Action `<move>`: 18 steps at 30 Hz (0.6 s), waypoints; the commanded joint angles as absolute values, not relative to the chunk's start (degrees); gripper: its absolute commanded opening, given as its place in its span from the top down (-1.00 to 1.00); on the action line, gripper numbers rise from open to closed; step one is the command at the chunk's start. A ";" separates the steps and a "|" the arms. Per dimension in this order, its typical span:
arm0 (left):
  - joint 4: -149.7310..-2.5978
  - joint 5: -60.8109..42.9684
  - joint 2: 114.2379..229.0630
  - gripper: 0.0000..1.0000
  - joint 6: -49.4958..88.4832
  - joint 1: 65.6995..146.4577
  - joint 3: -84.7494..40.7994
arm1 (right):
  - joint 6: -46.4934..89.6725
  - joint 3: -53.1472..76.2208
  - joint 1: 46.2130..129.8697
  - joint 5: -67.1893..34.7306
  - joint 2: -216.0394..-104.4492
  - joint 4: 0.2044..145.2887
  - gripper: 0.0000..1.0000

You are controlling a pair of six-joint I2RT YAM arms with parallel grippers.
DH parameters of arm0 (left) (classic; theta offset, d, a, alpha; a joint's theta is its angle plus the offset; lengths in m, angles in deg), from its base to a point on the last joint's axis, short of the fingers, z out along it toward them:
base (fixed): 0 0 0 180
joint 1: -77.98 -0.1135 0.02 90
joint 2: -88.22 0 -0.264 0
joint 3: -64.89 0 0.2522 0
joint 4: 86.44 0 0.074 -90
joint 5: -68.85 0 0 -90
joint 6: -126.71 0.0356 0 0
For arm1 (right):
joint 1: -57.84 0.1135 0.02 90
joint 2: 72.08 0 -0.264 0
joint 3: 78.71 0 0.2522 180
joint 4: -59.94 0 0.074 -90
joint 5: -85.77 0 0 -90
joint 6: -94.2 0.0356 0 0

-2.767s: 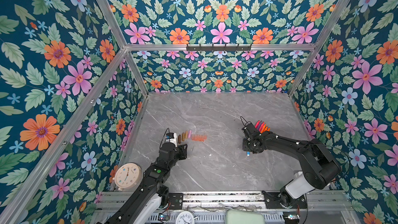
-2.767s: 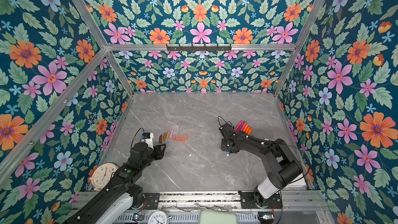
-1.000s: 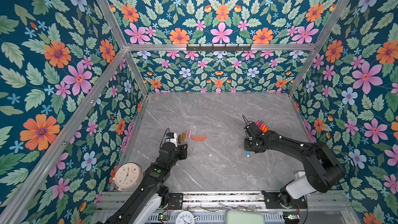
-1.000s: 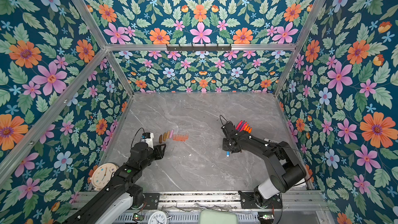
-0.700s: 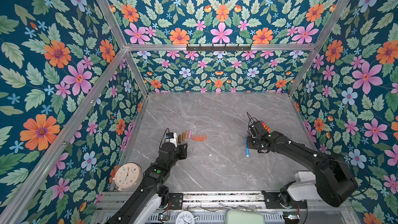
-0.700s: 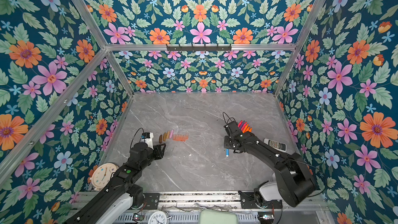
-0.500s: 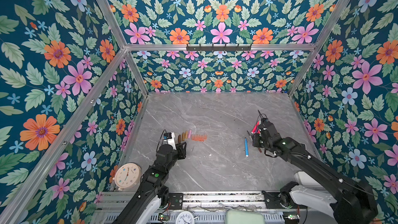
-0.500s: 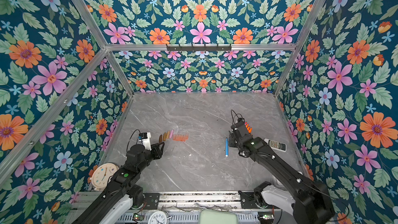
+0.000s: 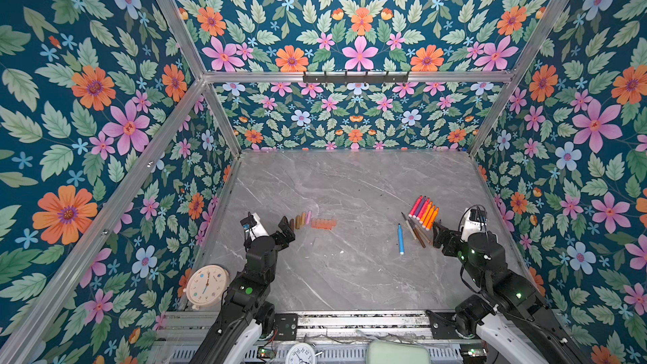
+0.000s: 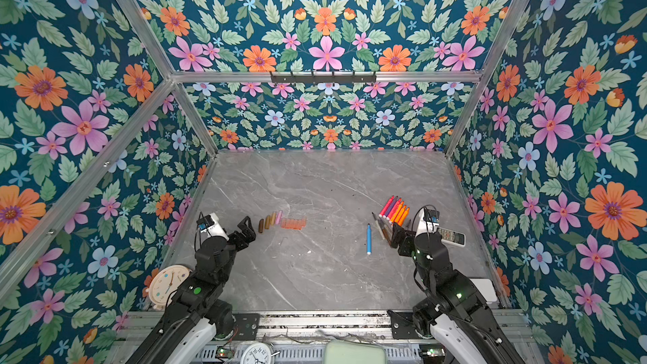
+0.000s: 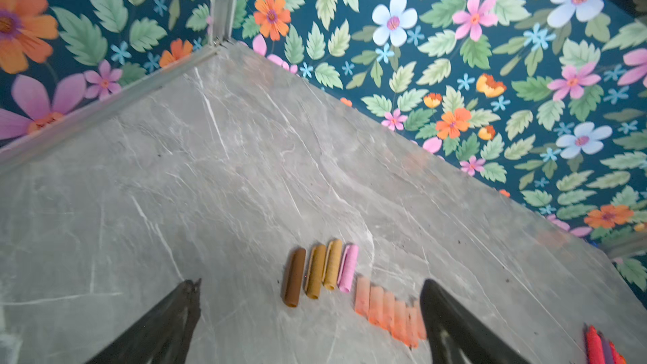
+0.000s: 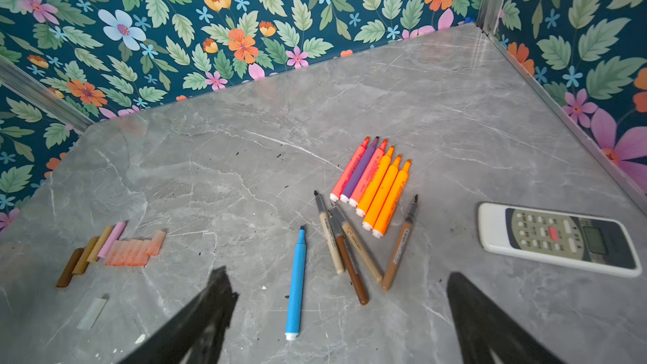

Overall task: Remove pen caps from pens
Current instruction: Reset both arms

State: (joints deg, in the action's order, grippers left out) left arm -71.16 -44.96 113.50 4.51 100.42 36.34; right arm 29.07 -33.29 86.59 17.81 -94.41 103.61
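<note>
Several pen caps lie in a row left of centre: brown, tan and pink ones (image 11: 316,271) beside translucent orange ones (image 9: 324,224) (image 11: 388,309). My left gripper (image 9: 285,231) (image 11: 310,285) hangs open just to the left of them, holding nothing. On the right lie the pens: a tight orange, pink and purple bundle (image 9: 423,211) (image 12: 374,187), several brown and tan ones (image 12: 350,250), and a blue pen (image 9: 400,238) (image 12: 297,281) alone. All show bare tips. My right gripper (image 9: 439,236) (image 12: 338,276) stands open and empty just to the right of the brown pens.
A white remote control (image 10: 451,236) (image 12: 556,238) lies by the right wall. A pale clear cap (image 12: 91,313) rests on the table in front of the cap row. A round clock (image 9: 206,285) leans at the front left corner. Flowered walls close in three sides.
Both grippers have opened wide. The right arm has pulled back to the right, leaving the blue pen on the table. The left arm has drawn back slightly from the caps.
</note>
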 commanded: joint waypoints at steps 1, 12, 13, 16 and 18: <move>-78.27 -53.69 111.10 -0.99 9.54 100.35 38.34 | 27.76 -34.97 86.61 21.16 -91.60 103.54 -0.98; -100.92 -70.28 110.53 -1.00 22.56 100.31 46.93 | 18.38 -43.42 86.67 21.32 -83.96 93.18 -0.97; -105.77 -70.17 111.64 -1.00 26.23 100.31 48.50 | 18.02 -44.01 86.61 21.33 -83.63 92.77 -0.96; -127.67 -69.52 118.42 -0.99 35.13 100.34 56.12 | 14.11 -46.25 86.61 19.91 -83.22 89.47 -0.90; -139.60 -68.91 126.86 -1.00 36.81 99.80 57.64 | 13.20 -47.10 86.64 19.45 -83.70 87.32 -0.93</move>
